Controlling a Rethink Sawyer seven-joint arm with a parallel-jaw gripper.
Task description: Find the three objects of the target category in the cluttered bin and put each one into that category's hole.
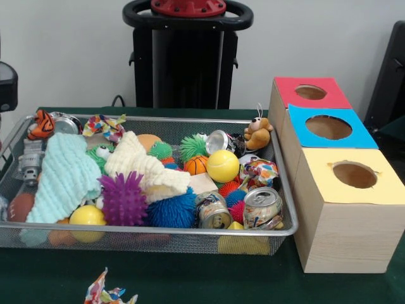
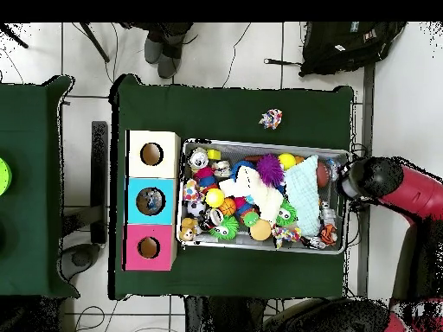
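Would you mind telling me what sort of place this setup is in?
Most likely a robotics lab. A wire bin of toys and cans sits on a green-covered table beside three wooden boxes with colour-coded holes, with a red robot arm alongside.

Even, bright light (soft shadows only)

black bag (image 2: 350,45) on floor; person's shoes (image 2: 164,49) at table edge
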